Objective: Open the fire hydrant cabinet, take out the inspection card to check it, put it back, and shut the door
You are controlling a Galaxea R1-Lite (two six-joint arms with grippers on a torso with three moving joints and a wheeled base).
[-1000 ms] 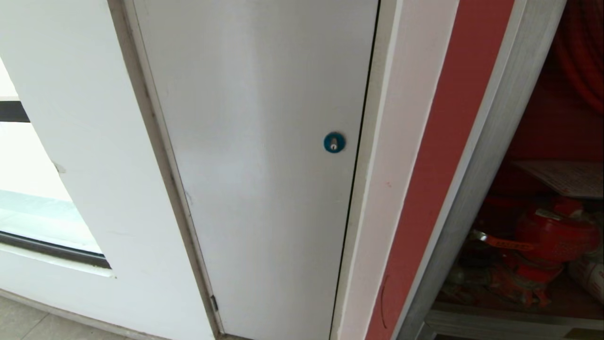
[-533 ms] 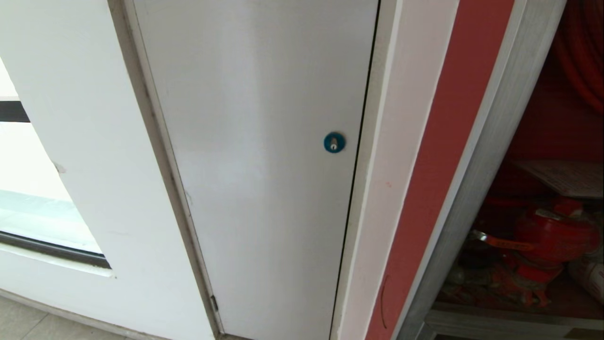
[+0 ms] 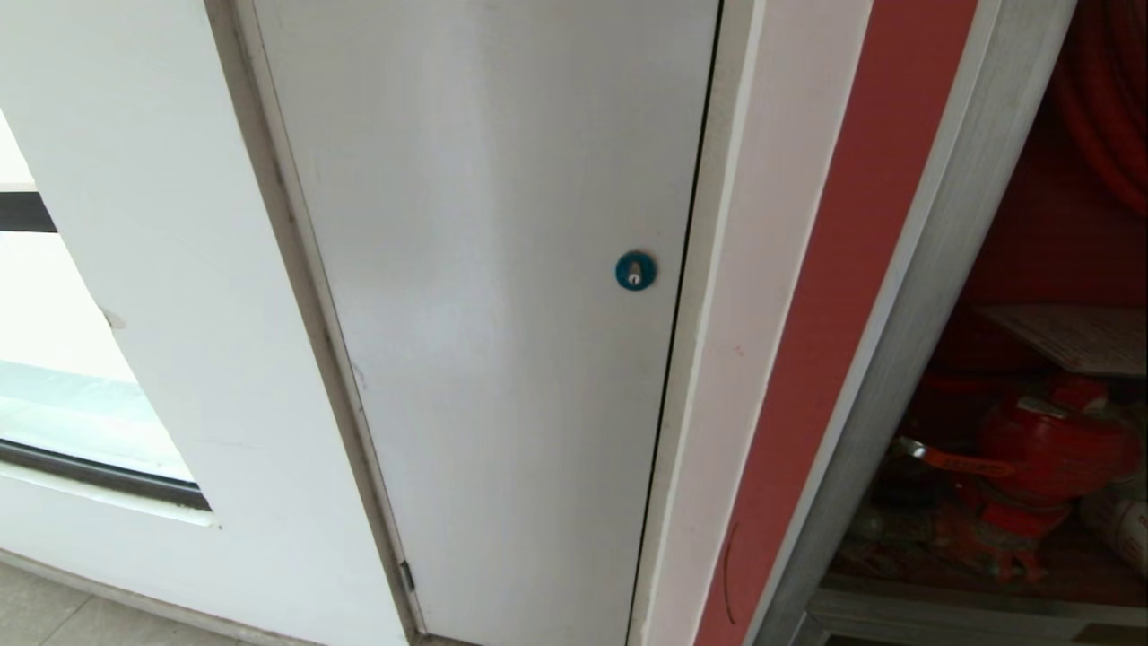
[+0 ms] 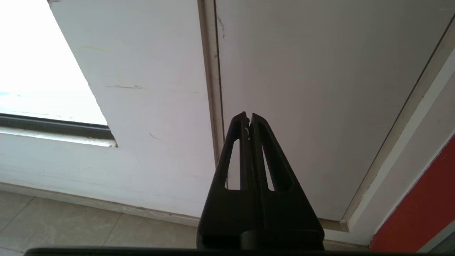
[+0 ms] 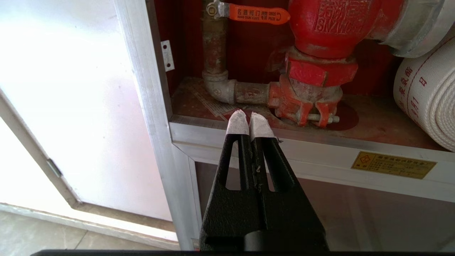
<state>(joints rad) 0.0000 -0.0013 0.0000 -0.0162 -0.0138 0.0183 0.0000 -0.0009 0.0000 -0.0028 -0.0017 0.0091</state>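
Both grippers pinched closed, empty — I see left gripper (image 4: 248, 119) facing the grey-white door (image 3: 502, 314), right gripper (image 5: 249, 117) before the open fire hydrant cabinet (image 5: 156, 106).

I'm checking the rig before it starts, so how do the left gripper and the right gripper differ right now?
The left gripper has bare black tips; the right gripper has white-wrapped tips. The left gripper faces the grey door beside a wall; the right gripper faces the cabinet, open, with its red valve and hose. Both are shut, holding nothing.
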